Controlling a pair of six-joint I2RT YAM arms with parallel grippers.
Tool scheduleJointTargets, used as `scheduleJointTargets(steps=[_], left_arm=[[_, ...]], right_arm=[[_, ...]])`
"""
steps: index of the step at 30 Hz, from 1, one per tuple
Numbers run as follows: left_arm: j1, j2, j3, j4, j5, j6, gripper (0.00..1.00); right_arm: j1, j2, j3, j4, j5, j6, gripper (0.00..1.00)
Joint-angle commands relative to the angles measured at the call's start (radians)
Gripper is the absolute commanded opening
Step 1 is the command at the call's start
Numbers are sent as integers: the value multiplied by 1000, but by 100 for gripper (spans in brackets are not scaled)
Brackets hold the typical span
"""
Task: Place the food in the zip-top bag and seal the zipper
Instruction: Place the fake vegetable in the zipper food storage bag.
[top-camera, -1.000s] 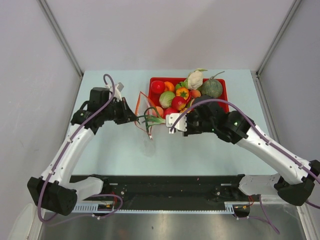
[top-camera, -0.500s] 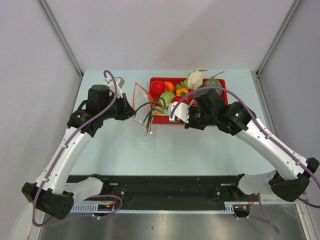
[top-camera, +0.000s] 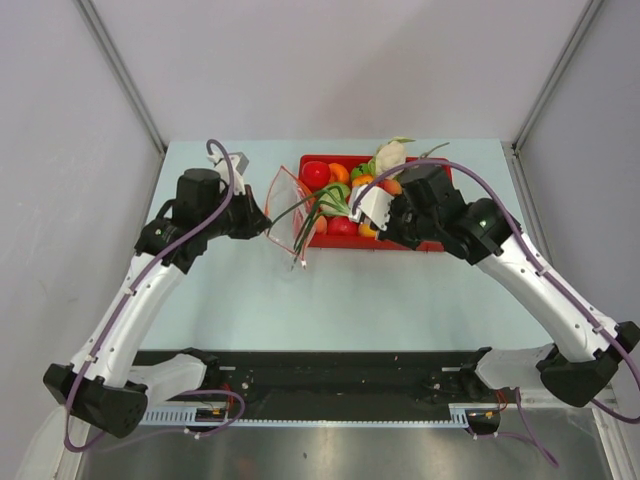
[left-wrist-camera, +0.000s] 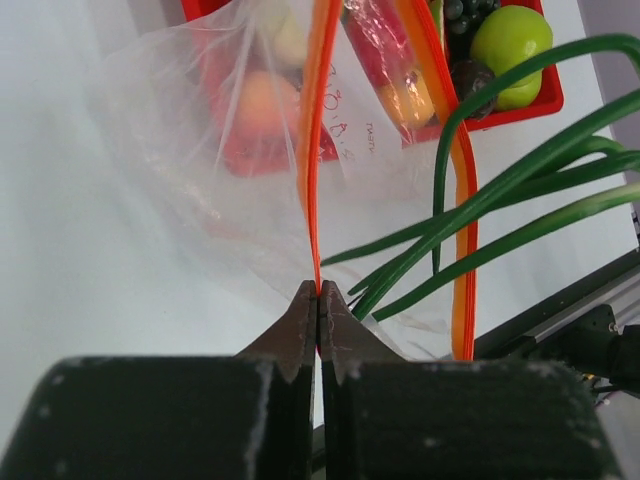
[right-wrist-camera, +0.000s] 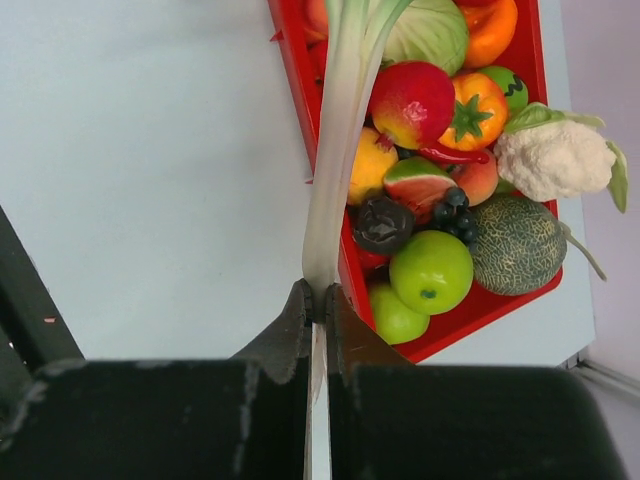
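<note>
Gripping zipper (left-wrist-camera: 312, 150) edge, left hand (left-wrist-camera: 318, 297); leek (right-wrist-camera: 335, 150) crosses tray (right-wrist-camera: 298, 90) rim.

Zip-top bag (left-wrist-camera: 190, 170): one | red tray (right-wrist-camera: 485, 312): one | leek (right-wrist-camera: 335, 180): one | green apples (right-wrist-camera: 431, 272): two | cauliflower (right-wrist-camera: 550, 160): one | melon (right-wrist-camera: 517, 245): one | cabbage (right-wrist-camera: 430, 30): one | grape bunch (right-wrist-camera: 455, 215): one | red chilli (right-wrist-camera: 452, 156): one

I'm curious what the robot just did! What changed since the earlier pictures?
The right pincer, clamped on the white-stalked green toy leek, swung away from the arms' bases, over the red rectangular plastic tray. The left pincer carried the orange zipper strip of the clear plastic bag slightly the same way. Both grips stayed shut; the tray stayed put.
</note>
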Motion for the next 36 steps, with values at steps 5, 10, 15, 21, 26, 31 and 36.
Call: scheduleJointTargets(steps=[5, 10, 15, 21, 26, 31, 36], left_arm=[[6, 9, 36, 46, -68, -45, 0], [6, 11, 39, 37, -156, -51, 0], [6, 5, 31, 74, -119, -65, 0], [-4, 9, 17, 98, -49, -77, 0], [-59, 2, -7, 147, -73, -86, 0], [-110, 23, 24, 146, -114, -74, 0], [-170, 13, 19, 175, -173, -36, 0]], right_arm=[[47, -47, -31, 37, 48, -38, 0], [86, -44, -51, 54, 114, -62, 0], [137, -52, -81, 88, 209, -102, 0], [160, -55, -92, 113, 248, -114, 0], [208, -20, -71, 125, 208, -75, 0], [249, 45, -20, 125, 188, -32, 0], [220, 117, 38, 93, 127, 68, 0]])
